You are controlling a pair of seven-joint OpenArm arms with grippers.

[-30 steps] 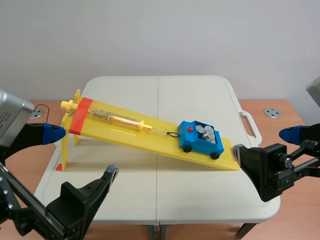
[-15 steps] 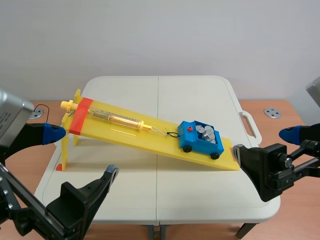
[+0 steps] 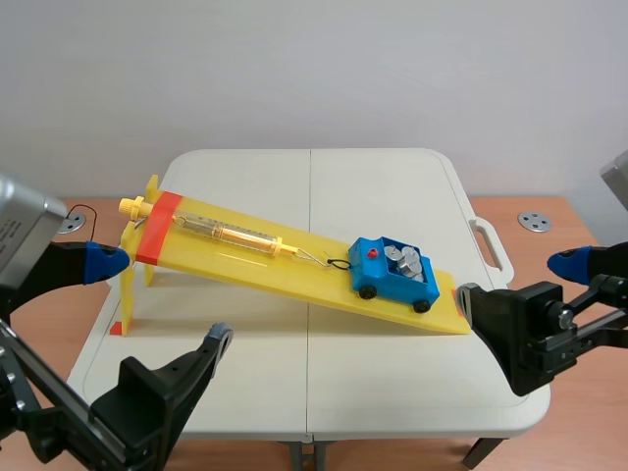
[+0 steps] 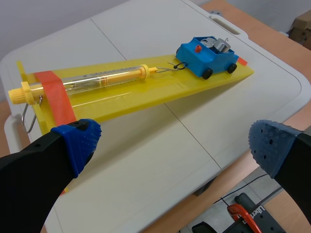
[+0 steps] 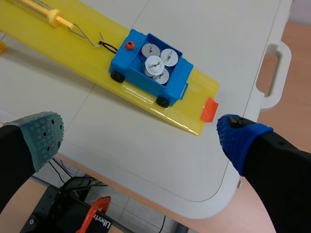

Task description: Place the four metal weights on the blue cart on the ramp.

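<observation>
Already the metal weights point(image 5: 156, 64) are sitting inside the blue cart point(image 5: 124, 65) on the ramp point(image 5: 73, 43), ahead of the right gripper point(image 5: 141, 135) and left gripper point(image 4: 175, 143), both gaping empty. Seemingly dense and slick, they are offering top knobs for pinching.

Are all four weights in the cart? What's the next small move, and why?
Probably just hold both arms off. Four metal weights sit in the blue cart on the ramp. The left gripper and right gripper are open, empty and clear of it, so nothing seems left to place.
</observation>
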